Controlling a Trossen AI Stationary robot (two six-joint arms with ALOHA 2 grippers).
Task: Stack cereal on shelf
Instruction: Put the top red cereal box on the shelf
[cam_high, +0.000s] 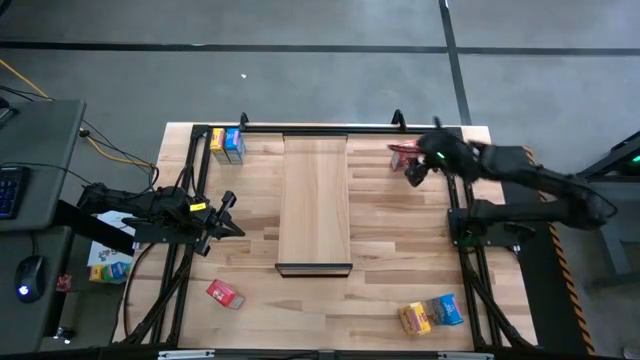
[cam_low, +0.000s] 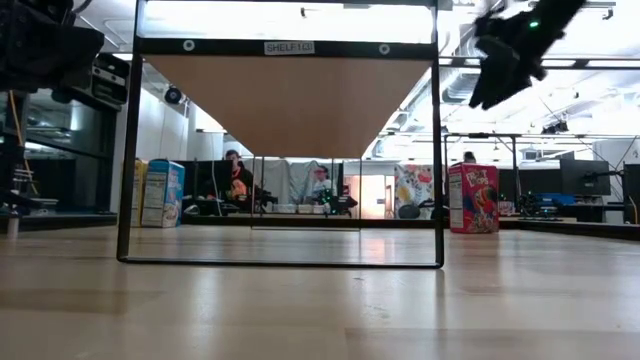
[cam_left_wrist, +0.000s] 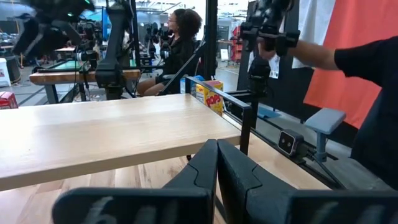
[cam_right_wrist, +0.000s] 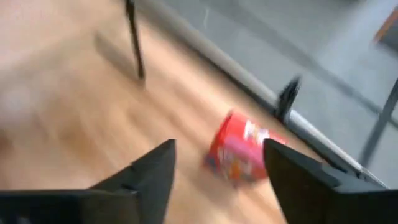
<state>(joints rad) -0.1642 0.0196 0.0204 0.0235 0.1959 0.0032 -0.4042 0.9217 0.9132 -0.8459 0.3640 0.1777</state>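
Right gripper (cam_right_wrist: 217, 168): fingers (cam_right_wrist: 152, 171) spread wide, nothing between them. A red cereal box (cam_right_wrist: 239, 149) stands on the tabletop (cam_right_wrist: 74, 112) just ahead of the fingertips, seen through the gap, apart from both pads. In the high view the right gripper (cam_high: 418, 172) hangs just beside that red cereal box (cam_high: 402, 155), near the table's far right corner; in the low view the gripper (cam_low: 492, 82) is well above the box (cam_low: 473, 198).

Left gripper (cam_left_wrist: 216, 163): fingers (cam_left_wrist: 202, 168) pressed together, holding nothing. Ahead of them lies the shelf (cam_left_wrist: 106, 127), raised on its dark frame; past its far end stands a yellow box (cam_left_wrist: 211, 95) with a blue one behind it. High view: left gripper (cam_high: 228, 213) sits left of the shelf (cam_high: 314, 200), not touching it.

Outward from there: yellow and blue boxes (cam_high: 227, 145) at the far left corner, second red box (cam_high: 224, 294) near the front left, another yellow and blue pair (cam_high: 431, 314) front right. Shelf top is bare.
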